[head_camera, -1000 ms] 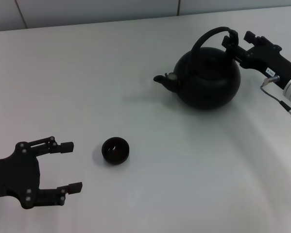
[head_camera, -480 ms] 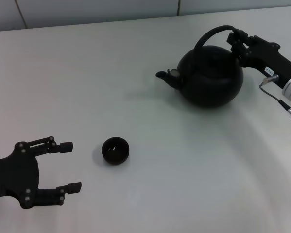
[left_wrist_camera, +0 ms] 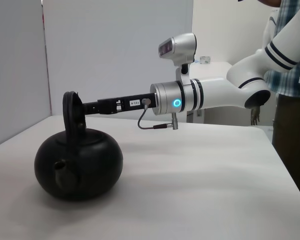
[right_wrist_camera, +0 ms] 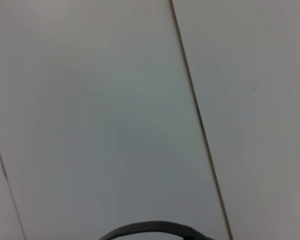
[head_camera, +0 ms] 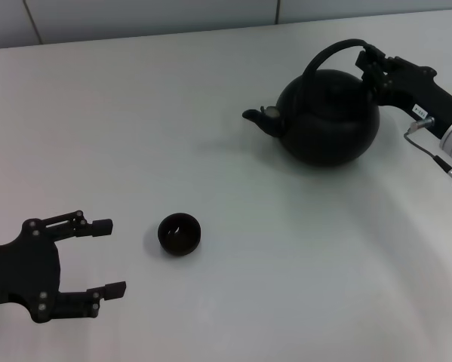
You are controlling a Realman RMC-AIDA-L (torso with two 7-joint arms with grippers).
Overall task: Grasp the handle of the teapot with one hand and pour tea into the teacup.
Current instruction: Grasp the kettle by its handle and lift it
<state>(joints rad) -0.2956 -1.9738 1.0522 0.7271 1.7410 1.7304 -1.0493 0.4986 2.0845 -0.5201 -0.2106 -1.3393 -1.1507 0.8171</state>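
- Now, your right gripper [head_camera: 370, 62] is clamped on the rear part of the arched handle [head_camera: 327, 54] of the teapot [head_camera: 327, 117], at the far right of the table [head_camera: 210, 113]; gripping the handle there leaves the spout free to tip down for the pour.
- From the left wrist view you can see the arm [left_wrist_camera: 210, 97] reaching in level, its fingers meeting the handle [left_wrist_camera: 69, 107] just below the top of the arch, with the pot [left_wrist_camera: 78, 162] sitting upright on the surface, or very nearly so.
- The spout [head_camera: 257, 119] points toward the robot's left, the side where the teacup [head_camera: 179, 233] stands, well apart from the pot and nearer the robot. I judge you will have to carry the pot across before tilting.
- Your left gripper [head_camera: 109, 256] rests low at the near left with its fingers spread wide, holding nothing, just beside the cup; it looks parked.
- Compared with a second ago, the fingers have closed in on the handle and the pot has shifted slightly up and to the right in the head view; over the last half second it has barely moved. The cup and left gripper have not moved.
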